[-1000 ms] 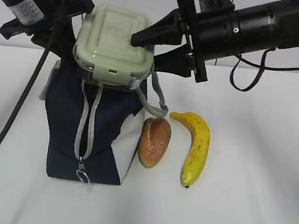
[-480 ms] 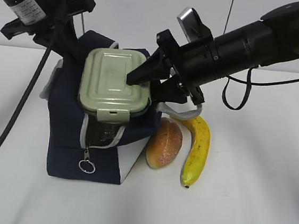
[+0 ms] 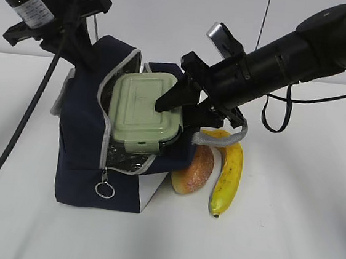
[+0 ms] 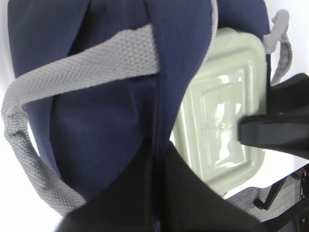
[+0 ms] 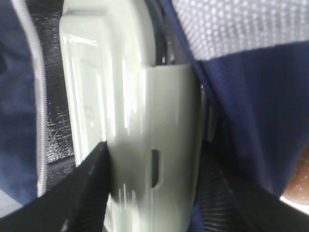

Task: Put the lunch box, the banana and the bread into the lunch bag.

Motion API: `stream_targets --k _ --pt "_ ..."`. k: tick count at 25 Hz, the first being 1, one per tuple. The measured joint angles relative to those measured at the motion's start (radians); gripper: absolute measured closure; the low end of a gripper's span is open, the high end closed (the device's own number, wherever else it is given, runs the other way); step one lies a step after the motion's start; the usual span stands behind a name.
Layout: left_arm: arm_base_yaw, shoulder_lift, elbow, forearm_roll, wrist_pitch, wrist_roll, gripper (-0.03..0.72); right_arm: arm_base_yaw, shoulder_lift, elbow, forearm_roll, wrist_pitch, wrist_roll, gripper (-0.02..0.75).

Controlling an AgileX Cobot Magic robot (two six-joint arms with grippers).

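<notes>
Sage-green lid up, the lunch box [image 3: 145, 109] sits tilted in the unzipped mouth of the navy lunch bag [image 3: 83, 157], clamped by the right gripper [image 3: 174, 105]; the right wrist view shows both fingers [image 5: 91, 188] pressed against its sides. The left wrist view shows the left gripper [image 4: 159, 159] pinched closed on the bag's rim. Bread [image 3: 194, 171] and banana [image 3: 228, 175] lie on the table [image 3: 298, 229] just right of the bag.
</notes>
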Motion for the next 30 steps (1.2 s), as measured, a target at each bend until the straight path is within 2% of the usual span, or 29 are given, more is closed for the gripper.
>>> stream_targets --k 23,30 --pt "0.0 0.0 0.0 -0.013 0.004 0.012 0.689 0.038 0.1 -0.067 0.116 -0.058 -0.014 0.355" --pt "0.0 0.0 0.0 -0.013 0.004 0.012 0.689 0.09 0.175 -0.112 0.139 -0.063 -0.038 0.355"
